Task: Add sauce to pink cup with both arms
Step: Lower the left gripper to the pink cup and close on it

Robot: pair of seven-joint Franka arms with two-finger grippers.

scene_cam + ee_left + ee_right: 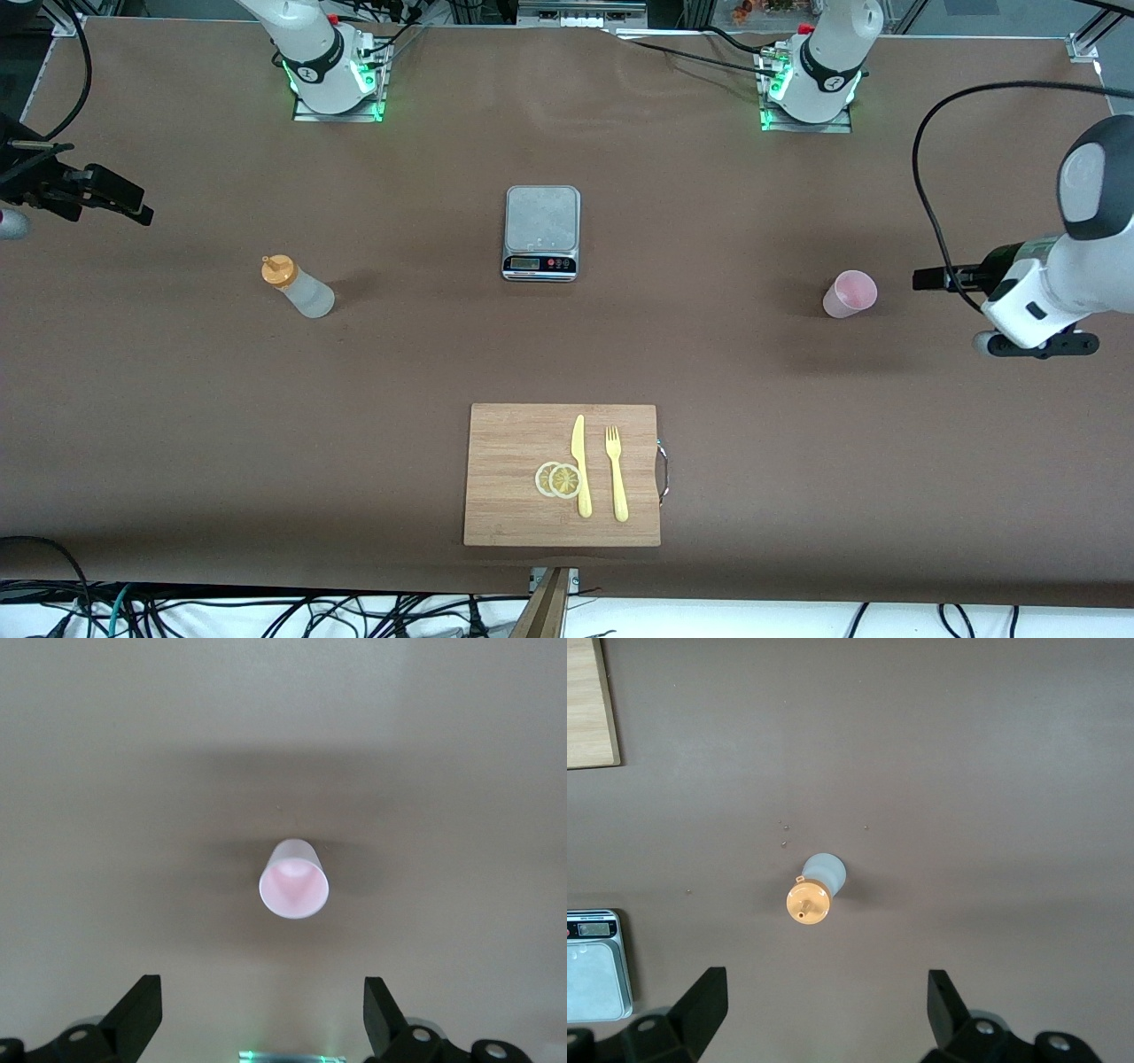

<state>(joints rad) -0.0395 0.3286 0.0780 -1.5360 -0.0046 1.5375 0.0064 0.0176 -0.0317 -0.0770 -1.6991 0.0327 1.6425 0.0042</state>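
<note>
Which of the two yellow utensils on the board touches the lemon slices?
The knife: its blade lies against the slices. The fork lies apart, toward the left arm's end of the board.

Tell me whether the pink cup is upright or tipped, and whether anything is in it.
Upright and empty: the pink cup stands on its base on the table, mouth up, and the left wrist view looks straight into a bare pink inside.

Robotics laboratory: two arm bases [332, 66] bolted to a brown-covered bench [177, 399], loose cables [266, 611] below its edge.
</note>
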